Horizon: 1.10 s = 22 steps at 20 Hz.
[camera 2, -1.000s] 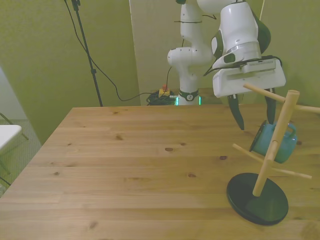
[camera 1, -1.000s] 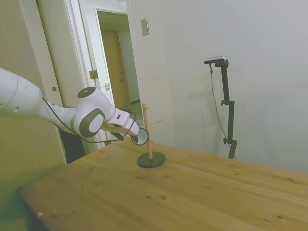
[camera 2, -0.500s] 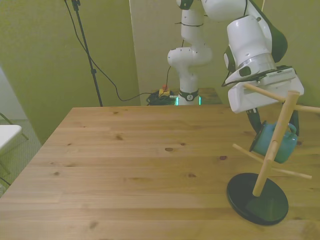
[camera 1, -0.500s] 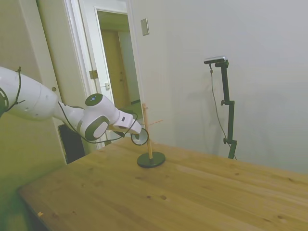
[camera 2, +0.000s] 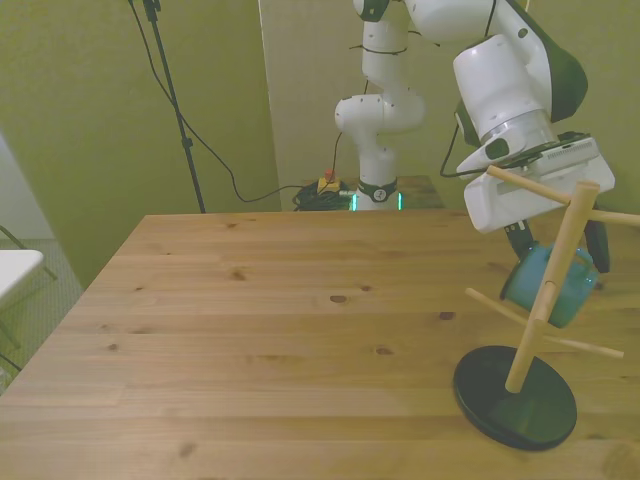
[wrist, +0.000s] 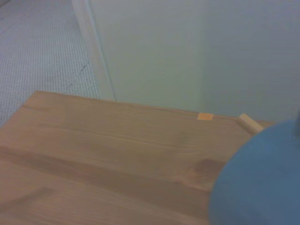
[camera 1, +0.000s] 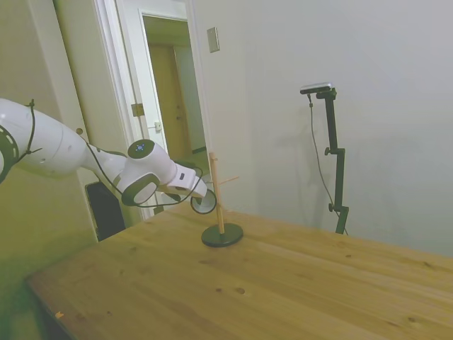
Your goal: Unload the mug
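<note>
Mug (camera 2: 548,288) hanging tilted on a peg of the rack (camera 2: 548,290), above its dark base. Gripper (camera 2: 557,248) straddling mug, fingers either side; pinching or not, cannot tell.

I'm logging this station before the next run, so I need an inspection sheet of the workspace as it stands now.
Surface: wooden table, knots in the planks, bare apart from the rack.
Job's things: teal mug hangs tilted on a peg of the wooden mug rack, which stands on a dark round base near the front view's right; mug not yet off.
Clutter: nothing seen.
Grippers: gripper sits around the mug, one finger on each side; contact cannot be told.
Cables: black cable runs down a thin stand to the floor behind the table.
Surroundings: open doorway and plain wall in the side view.
</note>
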Available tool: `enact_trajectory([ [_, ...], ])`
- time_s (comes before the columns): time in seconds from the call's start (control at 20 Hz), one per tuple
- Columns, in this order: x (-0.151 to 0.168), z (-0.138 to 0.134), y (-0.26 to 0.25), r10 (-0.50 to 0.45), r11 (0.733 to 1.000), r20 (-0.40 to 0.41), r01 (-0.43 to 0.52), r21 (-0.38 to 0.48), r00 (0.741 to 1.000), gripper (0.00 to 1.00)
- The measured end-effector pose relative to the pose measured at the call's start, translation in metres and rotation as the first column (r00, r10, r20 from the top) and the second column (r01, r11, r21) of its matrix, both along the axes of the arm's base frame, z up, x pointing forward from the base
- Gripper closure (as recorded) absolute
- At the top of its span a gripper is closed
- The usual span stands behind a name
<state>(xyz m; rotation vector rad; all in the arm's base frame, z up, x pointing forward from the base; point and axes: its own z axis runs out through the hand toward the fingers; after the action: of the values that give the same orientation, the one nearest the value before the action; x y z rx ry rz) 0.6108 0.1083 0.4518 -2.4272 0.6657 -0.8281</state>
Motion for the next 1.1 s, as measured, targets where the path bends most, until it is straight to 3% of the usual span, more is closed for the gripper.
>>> enact_trajectory([
  [1.1, -0.014, 0.017, -0.011, 0.040, 0.999, -0.017, -0.039, 0.023, 0.999, 1.00],
])
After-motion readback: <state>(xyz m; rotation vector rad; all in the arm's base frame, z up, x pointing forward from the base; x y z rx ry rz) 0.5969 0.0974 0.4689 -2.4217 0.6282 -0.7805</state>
